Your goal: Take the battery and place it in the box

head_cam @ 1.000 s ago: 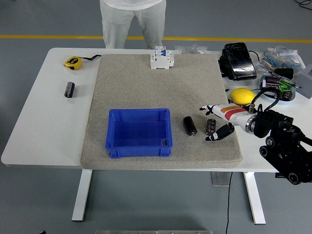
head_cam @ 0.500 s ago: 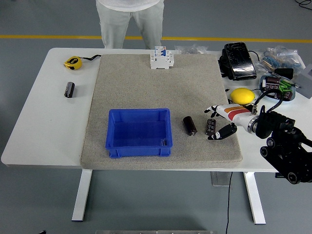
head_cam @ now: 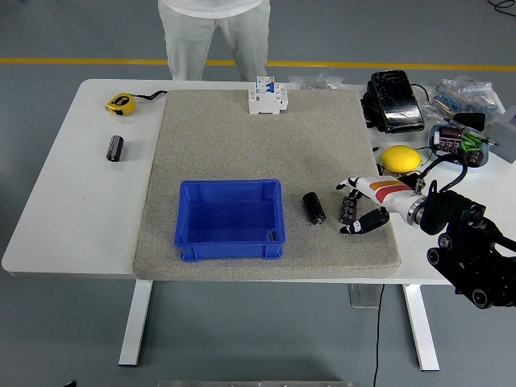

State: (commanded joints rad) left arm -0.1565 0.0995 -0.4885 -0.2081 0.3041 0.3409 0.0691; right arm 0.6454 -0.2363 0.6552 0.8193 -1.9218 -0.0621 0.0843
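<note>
Grasp step's underway: the right hand (head_cam: 353, 208) is spread wide around the battery (head_cam: 348, 209) farther right of the blue box (head_cam: 230, 219), nothing gripped yet, so fingers closing is probably needed next.

A dark cylindrical battery (head_cam: 348, 210) stands between the right hand's fingers (head_cam: 351, 183) and thumb. Another battery (head_cam: 314, 207) lies just beyond the fingertips, beside the open blue box (head_cam: 230, 219).
</note>
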